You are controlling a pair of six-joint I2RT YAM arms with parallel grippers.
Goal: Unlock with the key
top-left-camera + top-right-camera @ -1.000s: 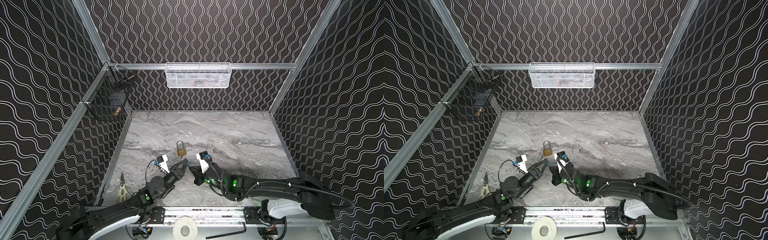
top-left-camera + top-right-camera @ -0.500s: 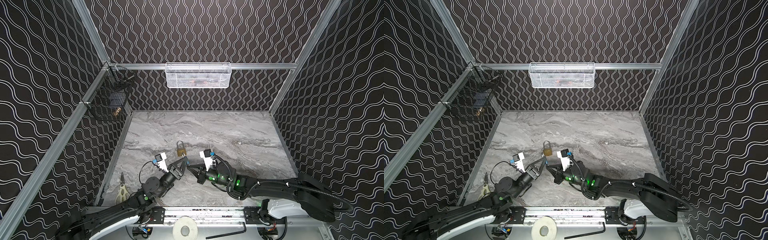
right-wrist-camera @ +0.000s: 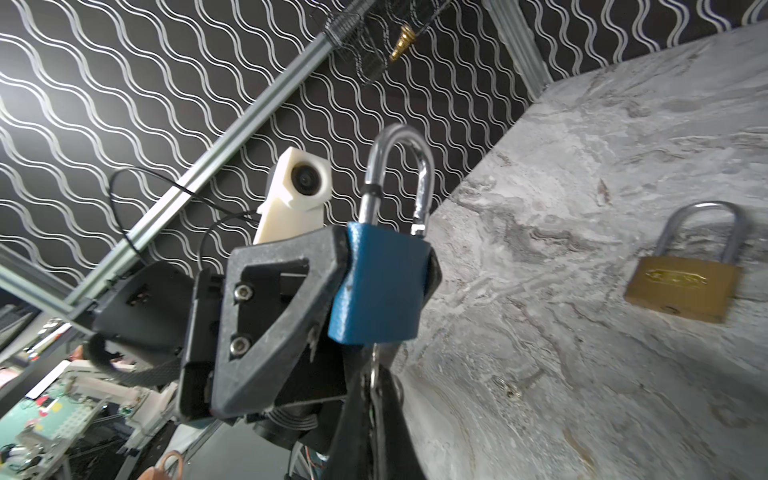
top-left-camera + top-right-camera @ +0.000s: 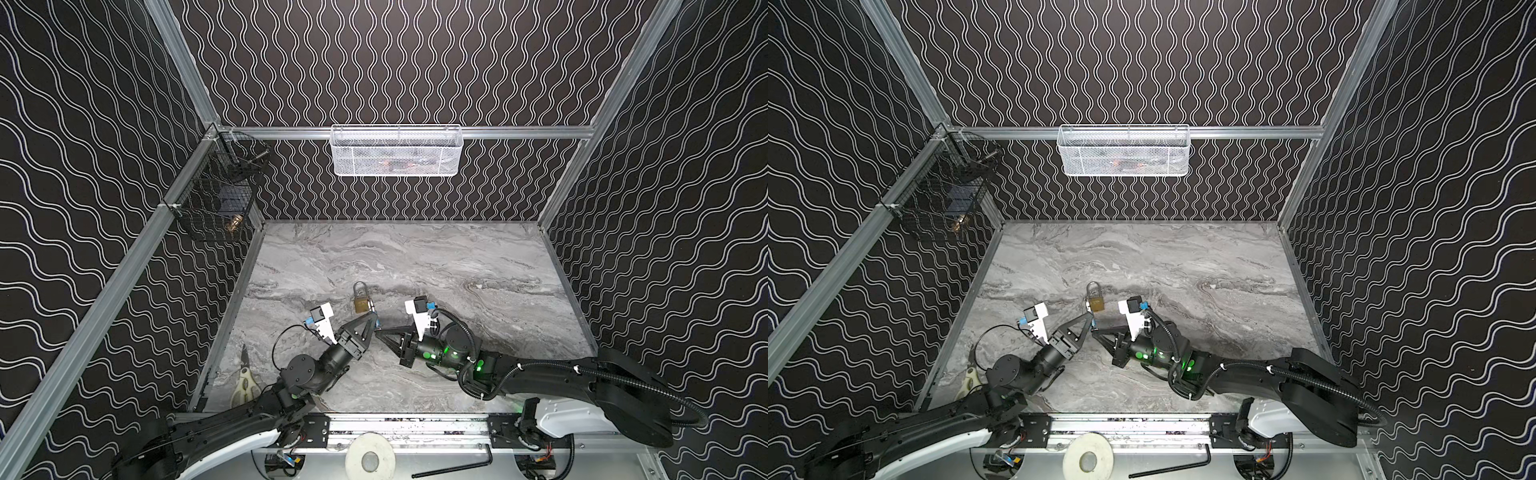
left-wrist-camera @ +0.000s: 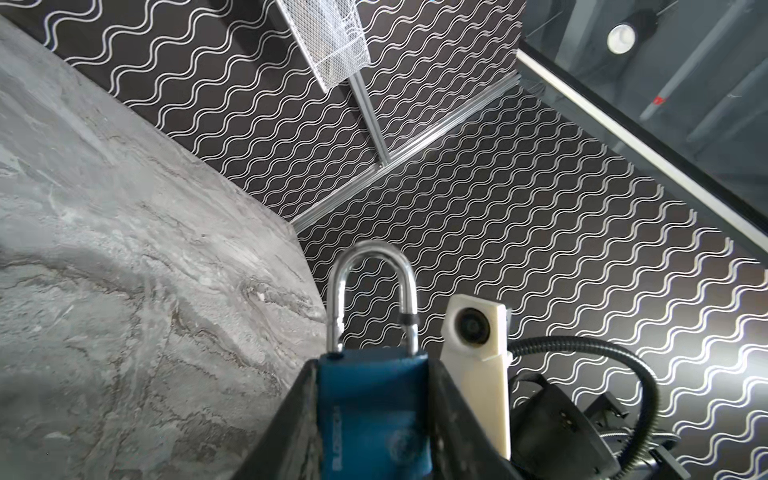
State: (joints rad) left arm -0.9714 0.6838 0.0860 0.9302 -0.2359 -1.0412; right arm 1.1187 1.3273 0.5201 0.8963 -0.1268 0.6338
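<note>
My left gripper [image 5: 372,374] is shut on the body of a blue padlock [image 5: 374,415], held well above the table near the front. The padlock's steel shackle [image 5: 370,266] points up and away. In the right wrist view the same blue padlock [image 3: 382,282] sits between the left fingers [image 3: 286,291]. My right gripper [image 3: 374,386] is shut on a thin metal key [image 3: 374,372], whose tip meets the underside of the padlock. In both top views the two grippers [image 4: 376,321] [image 4: 1093,331] meet tip to tip. How deep the key sits is hidden.
A brass padlock [image 4: 360,303] [image 3: 681,291] lies flat on the marble table [image 4: 457,266] just beyond the grippers. Hand shears [image 4: 245,380] lie by the left wall. A white mesh basket [image 4: 397,151] and a black wire basket [image 4: 216,199] hang on the walls.
Both grippers, still joined at the blue padlock, have risen slightly. Neither grip has changed.
</note>
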